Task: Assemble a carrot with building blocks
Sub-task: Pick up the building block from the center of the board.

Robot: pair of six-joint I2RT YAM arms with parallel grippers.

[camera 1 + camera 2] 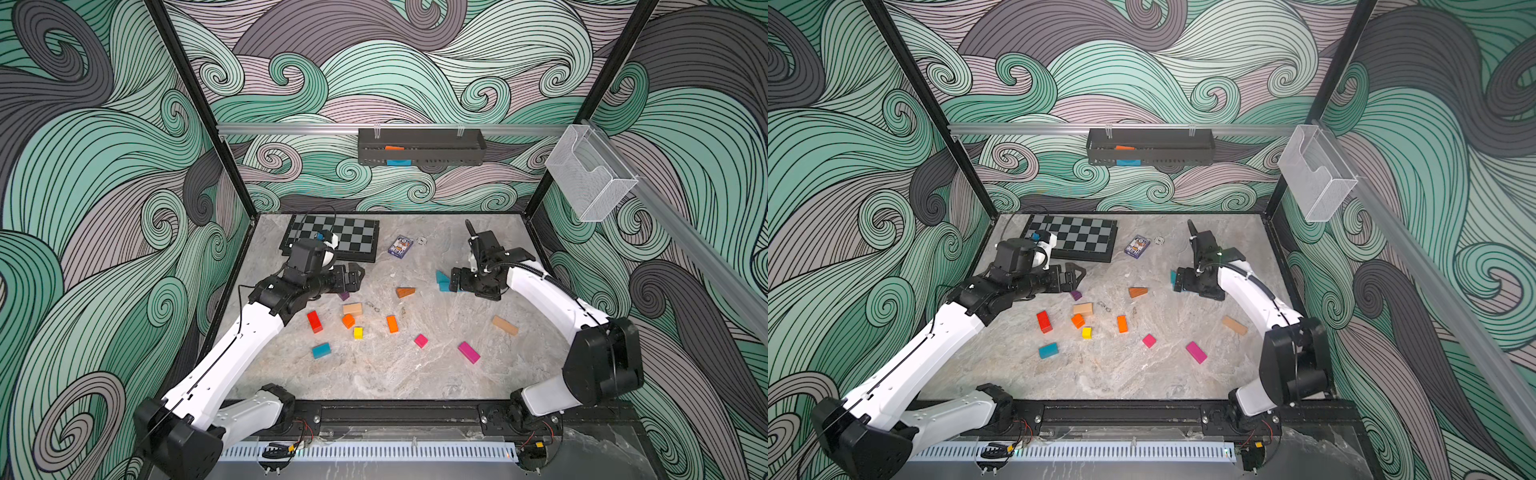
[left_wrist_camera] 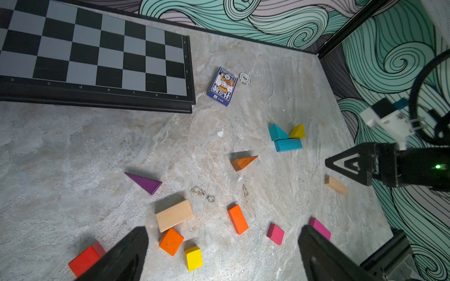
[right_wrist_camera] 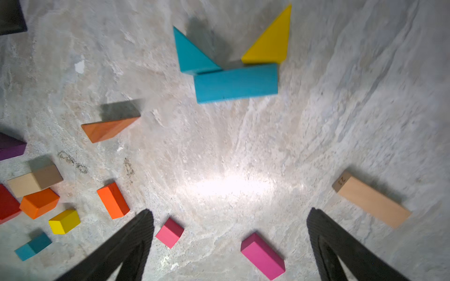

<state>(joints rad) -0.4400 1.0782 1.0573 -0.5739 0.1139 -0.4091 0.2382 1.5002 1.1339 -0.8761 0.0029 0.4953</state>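
Currently both claws are spread and empty. The left gripper (image 1: 356,277) hovers by the purple wedge (image 2: 145,183), and the right gripper (image 1: 454,282) is just beside the teal cuboid (image 3: 236,85) at the right. The orange wedge (image 1: 405,291), orange cuboid (image 1: 392,324) and orange cube (image 1: 348,321) lie apart mid-table.

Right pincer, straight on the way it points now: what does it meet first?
Probably the bare table, short of the teal cuboid; depth is unclear in the wrist view.

Marble tabletop (image 1: 374,374): scattered building blocks (image 1: 314,321), chessboard (image 1: 353,237), card box (image 1: 400,247).
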